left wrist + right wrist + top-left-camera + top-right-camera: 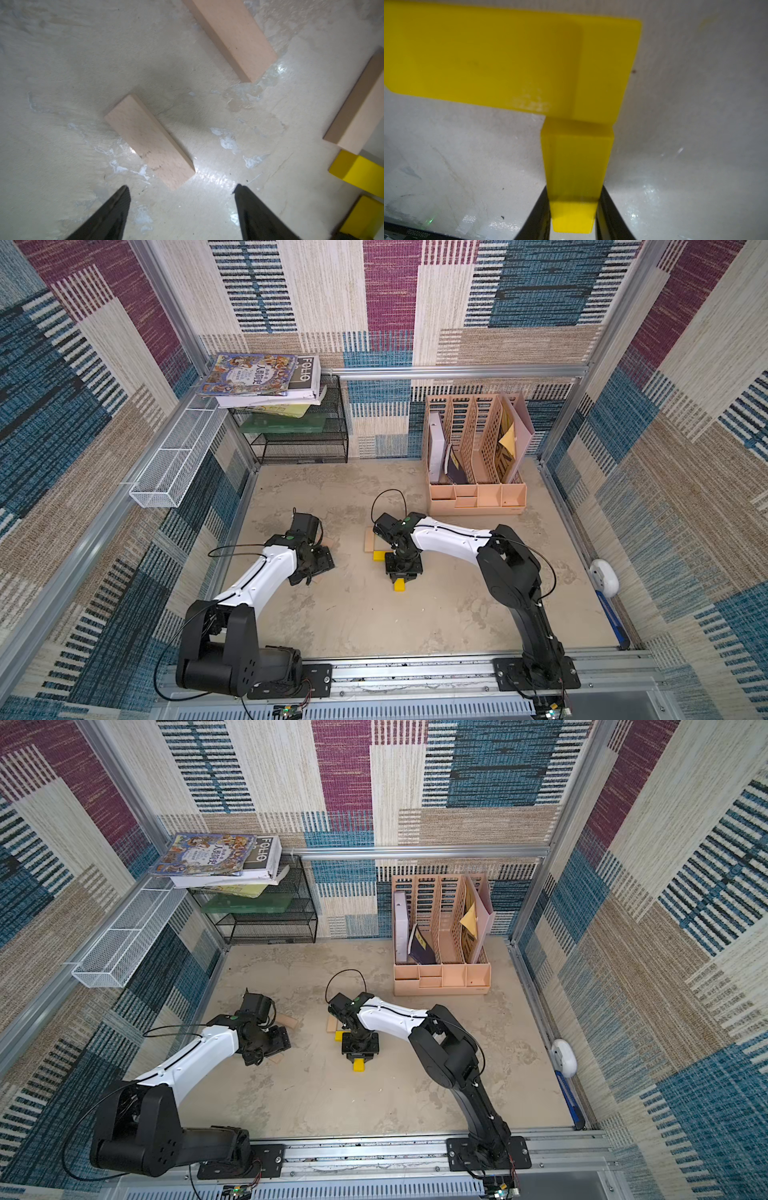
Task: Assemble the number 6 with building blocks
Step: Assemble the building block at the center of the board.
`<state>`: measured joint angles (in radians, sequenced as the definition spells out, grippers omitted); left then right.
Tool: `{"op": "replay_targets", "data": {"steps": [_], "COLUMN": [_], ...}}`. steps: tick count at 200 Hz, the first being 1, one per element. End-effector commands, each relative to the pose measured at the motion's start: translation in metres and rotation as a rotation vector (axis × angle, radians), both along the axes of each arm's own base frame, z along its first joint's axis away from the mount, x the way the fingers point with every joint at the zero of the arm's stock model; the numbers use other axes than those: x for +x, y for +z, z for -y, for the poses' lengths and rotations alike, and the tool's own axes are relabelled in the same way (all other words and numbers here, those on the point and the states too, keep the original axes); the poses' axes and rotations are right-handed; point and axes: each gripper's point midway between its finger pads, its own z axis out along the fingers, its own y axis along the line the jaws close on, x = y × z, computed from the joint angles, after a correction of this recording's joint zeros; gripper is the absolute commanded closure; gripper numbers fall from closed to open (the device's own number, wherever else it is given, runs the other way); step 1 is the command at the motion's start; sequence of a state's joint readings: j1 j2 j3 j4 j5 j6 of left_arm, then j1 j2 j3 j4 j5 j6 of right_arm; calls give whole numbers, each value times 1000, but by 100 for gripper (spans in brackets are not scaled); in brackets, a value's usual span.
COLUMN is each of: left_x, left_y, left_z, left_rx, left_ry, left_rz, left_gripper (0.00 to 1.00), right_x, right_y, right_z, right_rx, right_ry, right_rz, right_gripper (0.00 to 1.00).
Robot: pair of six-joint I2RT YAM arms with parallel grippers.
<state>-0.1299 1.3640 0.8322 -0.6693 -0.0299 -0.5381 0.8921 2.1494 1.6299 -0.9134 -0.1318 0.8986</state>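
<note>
The part-built number 6 (379, 556) lies mid-table. A bright yellow flat bar (577, 166), clamped between the narrowed jaws of the right gripper (574, 188), meets a crosswise yellow slab (488, 58), seemingly two bars; the seam is blurred. The left wrist view shows a pale wooden bar (149, 141) lying loose before the left gripper (181, 187), which is spread wide and empty. Bare beige tabletop (374, 622) surrounds everything.

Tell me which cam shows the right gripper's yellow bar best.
Right wrist: the yellow bar sits clamped between the right gripper's fingers, reaching other yellow blocks. Both top views show only its end poking from under the gripper. Left wrist shows yellow pieces at its edge; unclear which is this bar.
</note>
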Motion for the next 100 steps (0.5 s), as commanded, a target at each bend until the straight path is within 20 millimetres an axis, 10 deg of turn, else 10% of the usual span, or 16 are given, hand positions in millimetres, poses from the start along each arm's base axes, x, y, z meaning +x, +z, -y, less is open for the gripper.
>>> {"op": "replay_targets", "data": {"steps": [1, 100], "left_x": [2, 2], "left_y": [1, -1], "left_z": [-1, -1], "left_rx": [8, 11], "left_ry": [-7, -14], "left_rz": [4, 0], "left_gripper": [17, 17], "right_x": [3, 2], "right_y": [-5, -10], "right_z": [-3, 4], "right_rx": [2, -31], "right_ry": [-5, -7], "right_rz": [9, -9], "right_gripper": [100, 100]}}
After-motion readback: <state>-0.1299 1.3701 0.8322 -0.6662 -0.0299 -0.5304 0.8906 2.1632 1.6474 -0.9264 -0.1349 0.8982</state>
